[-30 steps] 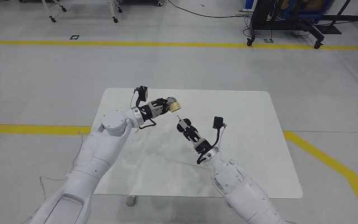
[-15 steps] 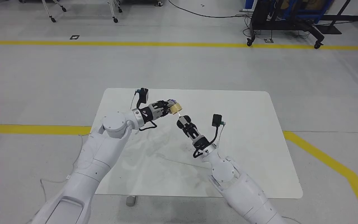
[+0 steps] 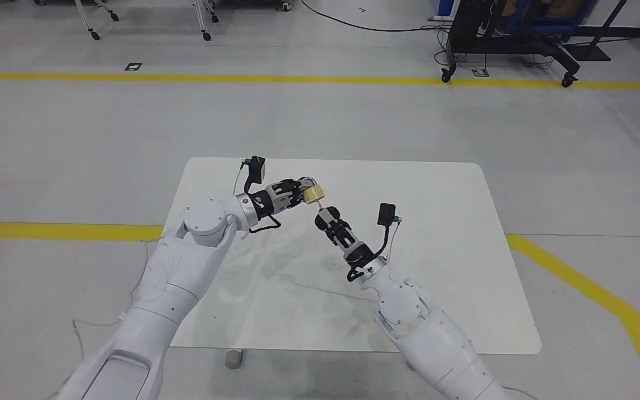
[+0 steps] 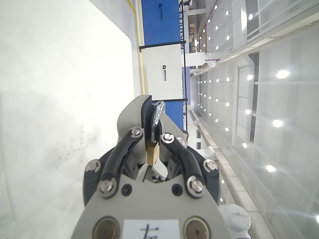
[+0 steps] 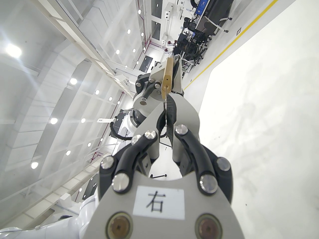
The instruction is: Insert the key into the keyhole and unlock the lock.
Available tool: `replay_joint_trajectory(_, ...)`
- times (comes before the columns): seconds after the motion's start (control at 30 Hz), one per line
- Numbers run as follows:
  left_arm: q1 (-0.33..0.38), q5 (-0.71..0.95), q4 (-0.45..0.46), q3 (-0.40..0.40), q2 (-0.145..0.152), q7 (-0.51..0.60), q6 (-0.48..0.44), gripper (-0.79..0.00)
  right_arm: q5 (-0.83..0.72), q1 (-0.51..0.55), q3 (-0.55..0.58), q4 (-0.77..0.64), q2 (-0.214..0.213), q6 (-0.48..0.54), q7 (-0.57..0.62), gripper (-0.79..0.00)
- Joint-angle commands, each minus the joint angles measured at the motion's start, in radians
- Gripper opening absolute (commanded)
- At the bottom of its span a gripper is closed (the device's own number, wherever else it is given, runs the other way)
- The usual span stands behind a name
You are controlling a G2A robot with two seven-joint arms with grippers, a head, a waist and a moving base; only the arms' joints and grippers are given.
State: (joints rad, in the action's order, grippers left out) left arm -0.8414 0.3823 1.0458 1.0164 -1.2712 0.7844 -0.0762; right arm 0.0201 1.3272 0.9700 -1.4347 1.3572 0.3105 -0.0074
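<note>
1. Top view: the left fingers (image 3: 295, 186) are closed on the brass lock (image 3: 313, 191), holding it in the air over the far left part of the white counter (image 3: 440, 250). Just near and to the right of it, the right fingers (image 3: 328, 216) grip the key (image 3: 319, 205), which points up at the lock.
2. Left wrist view: the left fingers (image 4: 134, 115) clamp the lock (image 4: 152, 154) by its silver shackle, and its brass body hangs between them.
3. Right wrist view: the right fingers (image 5: 184, 110) pinch the thin key (image 5: 165, 108). Its tip meets the end of the lock (image 5: 169, 75). I cannot tell how deep it sits.
</note>
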Motion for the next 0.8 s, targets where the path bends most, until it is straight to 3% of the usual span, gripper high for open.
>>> replay_joint_trajectory(0.0, 0.001, -0.009, 0.0, -0.002, -0.001, 0.003, -0.007, -0.785, -0.001, -0.002, 0.001, 0.002, 0.001, -0.002, 0.007, -0.785)
replay_joint_trajectory(0.53, 0.009, -0.048, -0.007, -0.008, -0.006, 0.015, -0.042, -0.785, 0.016, -0.002, 0.013, 0.016, 0.009, -0.006, 0.05, -0.785)
replay_joint_trajectory(0.77, 0.011, -0.056, 0.0, 0.009, -0.002, 0.057, -0.066, -0.785, 0.049, 0.025, 0.065, 0.004, -0.017, 0.055, 0.252, -0.785)
